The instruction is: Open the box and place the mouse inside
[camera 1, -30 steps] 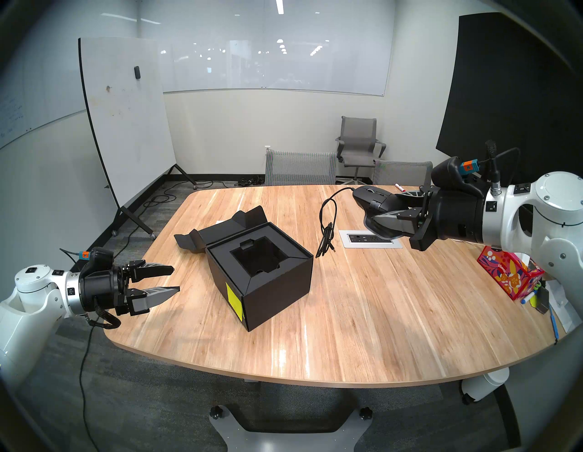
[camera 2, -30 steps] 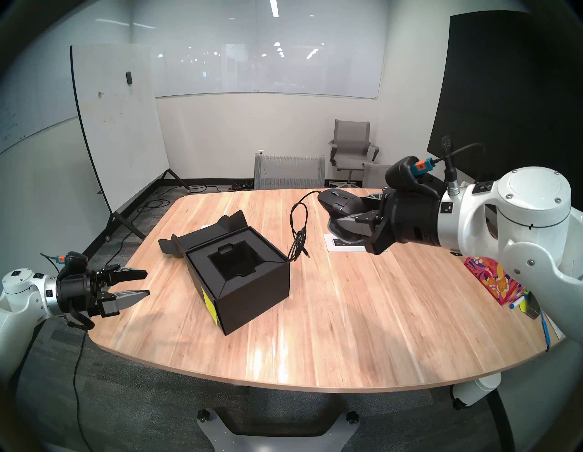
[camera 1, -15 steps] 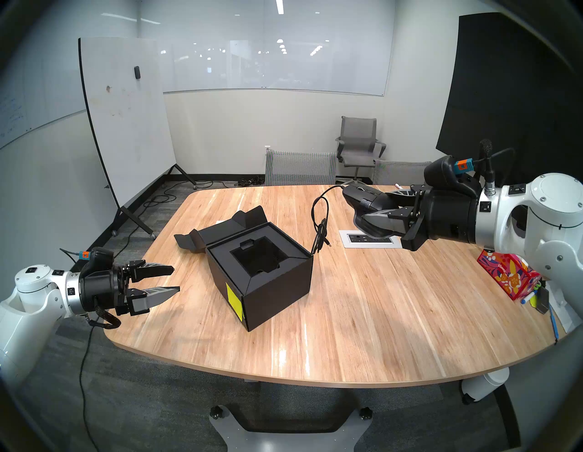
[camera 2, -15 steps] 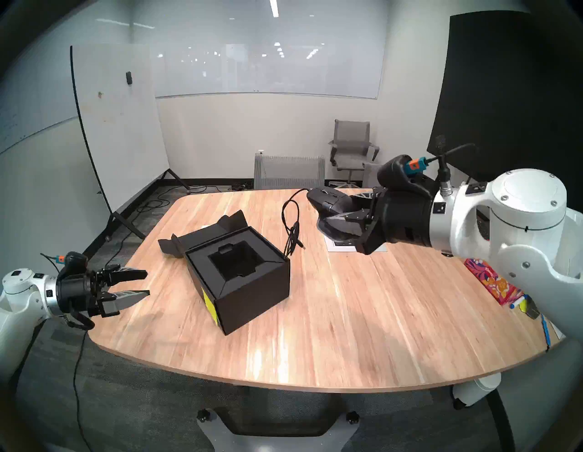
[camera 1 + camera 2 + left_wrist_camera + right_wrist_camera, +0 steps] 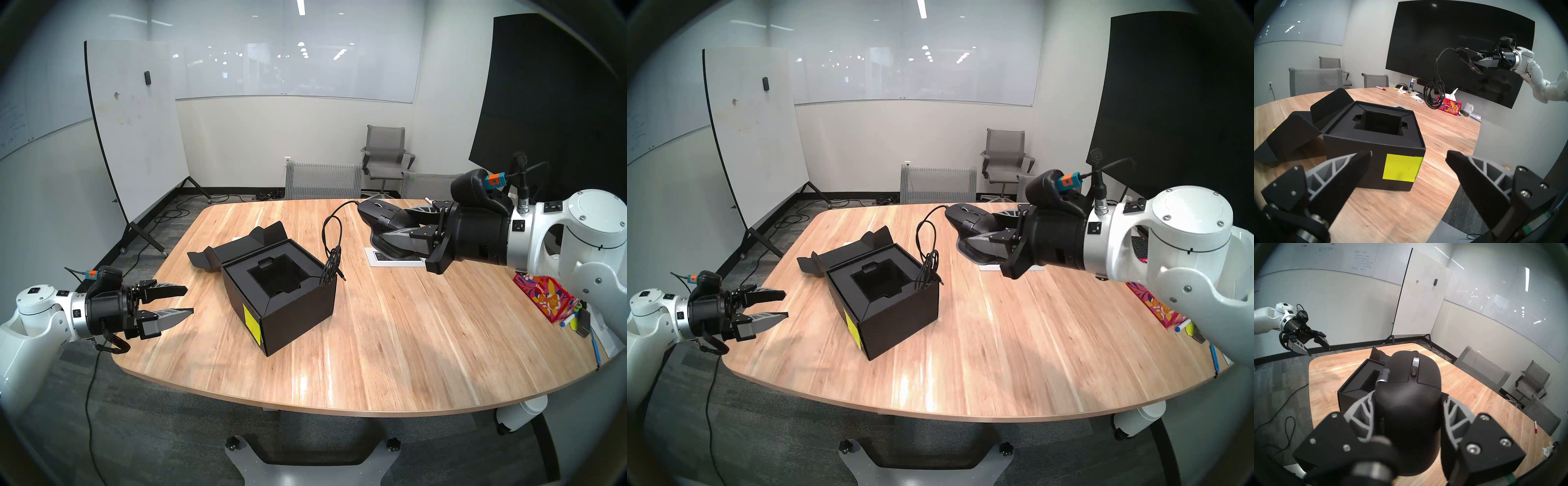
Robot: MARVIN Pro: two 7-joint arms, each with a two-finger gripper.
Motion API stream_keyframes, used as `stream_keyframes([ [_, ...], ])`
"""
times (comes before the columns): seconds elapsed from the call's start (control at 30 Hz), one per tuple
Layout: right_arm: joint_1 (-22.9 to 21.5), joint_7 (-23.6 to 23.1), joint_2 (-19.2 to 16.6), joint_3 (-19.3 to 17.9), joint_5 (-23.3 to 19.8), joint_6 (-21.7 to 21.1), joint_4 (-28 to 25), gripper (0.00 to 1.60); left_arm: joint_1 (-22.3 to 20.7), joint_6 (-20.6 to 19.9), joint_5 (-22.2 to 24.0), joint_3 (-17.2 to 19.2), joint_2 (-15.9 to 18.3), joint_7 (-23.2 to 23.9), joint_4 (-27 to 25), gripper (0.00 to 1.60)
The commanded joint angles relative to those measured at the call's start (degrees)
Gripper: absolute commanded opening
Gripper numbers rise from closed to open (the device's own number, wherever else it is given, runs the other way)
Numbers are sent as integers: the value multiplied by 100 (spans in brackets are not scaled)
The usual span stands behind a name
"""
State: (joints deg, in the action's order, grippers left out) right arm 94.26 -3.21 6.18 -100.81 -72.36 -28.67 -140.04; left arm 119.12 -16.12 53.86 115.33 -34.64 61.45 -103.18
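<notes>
Above the table (image 5: 390, 339), gripping the mouse (image 5: 376, 213) in the right gripper (image 5: 395, 224), fingers (image 5: 1362, 405) clamped on its sides, its cable (image 5: 330, 251) dangling over the rim of the opened box (image 5: 281, 295). Hovering left of the box, left gripper (image 5: 181, 300) with fingers spread apart, holding nothing.

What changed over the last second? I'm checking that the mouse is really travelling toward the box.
The right gripper, shut on the mouse, moved left toward the box. The dangling cable swung along and now hangs over the box's right rim. The left gripper stayed open and still; the box did not move.
</notes>
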Motion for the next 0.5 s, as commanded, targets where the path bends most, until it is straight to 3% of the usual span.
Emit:
stream_keyframes([
  [0.0,-211,-24,-24,94,46,236,4,0,-13,2,10,30,1,1,-7,160],
  [0.47,-378,-121,-42,409,179,416,4,0,-33,5,2,5,3,2,2,160],
])
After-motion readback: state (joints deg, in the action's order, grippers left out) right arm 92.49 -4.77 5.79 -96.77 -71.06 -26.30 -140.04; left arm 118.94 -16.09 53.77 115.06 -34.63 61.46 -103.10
